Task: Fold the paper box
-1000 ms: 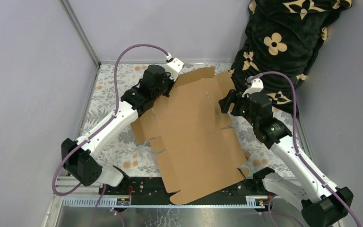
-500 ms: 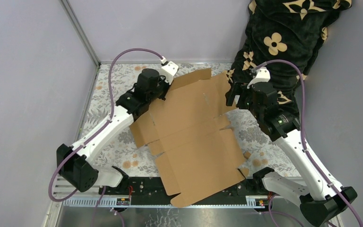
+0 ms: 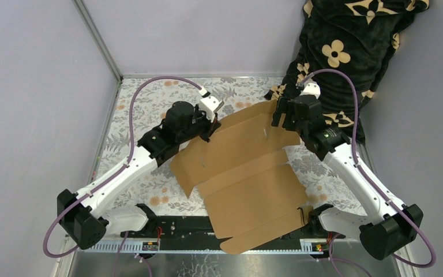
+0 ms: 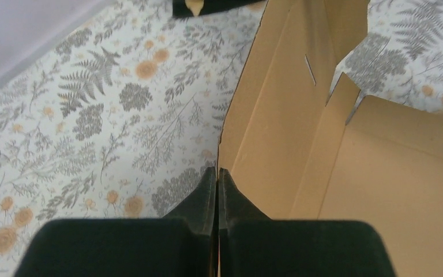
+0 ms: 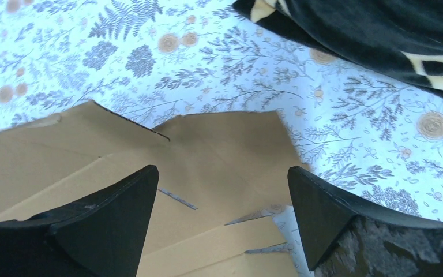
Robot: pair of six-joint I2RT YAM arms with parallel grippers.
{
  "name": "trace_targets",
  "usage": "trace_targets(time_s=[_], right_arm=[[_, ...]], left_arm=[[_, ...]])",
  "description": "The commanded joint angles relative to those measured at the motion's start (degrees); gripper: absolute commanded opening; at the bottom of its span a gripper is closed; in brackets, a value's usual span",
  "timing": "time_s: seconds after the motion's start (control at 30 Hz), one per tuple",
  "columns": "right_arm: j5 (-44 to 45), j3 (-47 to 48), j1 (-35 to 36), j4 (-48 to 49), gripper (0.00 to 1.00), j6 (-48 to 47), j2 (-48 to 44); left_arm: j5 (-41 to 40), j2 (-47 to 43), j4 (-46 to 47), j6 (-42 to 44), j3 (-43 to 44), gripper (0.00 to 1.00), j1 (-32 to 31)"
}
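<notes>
The paper box [image 3: 248, 173] is a brown die-cut cardboard sheet with its far part held up off the table, running from the table's middle out over the near rail. My left gripper [image 3: 210, 124] is shut on its far-left edge; in the left wrist view the jaws [image 4: 217, 171] pinch the thin edge of the cardboard [image 4: 288, 115], which rises upright from them. My right gripper [image 3: 281, 113] is open and empty above the sheet's far-right corner; in the right wrist view the fingers [image 5: 222, 173] spread wide over a flap [image 5: 219, 150] with slits.
A black blanket with tan flowers [image 3: 346, 46] is heaped at the far right corner and reaches the table beside my right arm. Grey walls close the left and far sides. The tabletop [image 3: 138, 109] has a floral cover. A black rail [image 3: 179, 225] runs along the near edge.
My left gripper has pulled the sheet's far-left edge toward the right and nearer, and the whole sheet has shifted right. My right gripper has moved farther back over the far-right corner.
</notes>
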Motion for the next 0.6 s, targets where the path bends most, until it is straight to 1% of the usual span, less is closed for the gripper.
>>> trace_targets(time_s=[0.0, 0.13, 0.2, 0.27, 0.37, 0.47, 0.57], right_arm=[[8.0, 4.1, -2.2, -0.5, 0.92, 3.4, 0.7], [2.2, 5.0, -11.5, -2.5, 0.92, 5.4, 1.4], [1.6, 5.4, -14.0, -2.9, 0.91, 4.4, 1.7], [1.5, 6.0, -15.6, -3.3, 0.91, 3.3, 2.3], [-0.1, 6.5, -17.6, -3.5, 0.91, 2.7, 4.0], [-1.1, 6.0, -18.0, -3.0, 0.90, 2.3, 5.5], [-1.3, 4.9, -18.6, -2.4, 0.90, 1.8, 6.0]], left_arm=[[-4.5, -0.4, 1.3, 0.9, -0.9, 0.00, -0.7], [-7.3, -0.5, -2.8, 2.6, 0.6, 0.00, -1.9], [-7.8, -1.2, -4.0, 3.9, 0.7, 0.00, -2.1], [-9.5, -1.4, -5.8, 5.7, 1.1, 0.00, -2.1], [-8.3, -0.6, -8.9, 6.9, 2.6, 0.00, -2.0], [-4.6, 0.1, -11.5, 7.1, 4.7, 0.01, -2.1], [-4.4, -0.1, -14.1, 7.4, 6.0, 0.01, -2.2]])
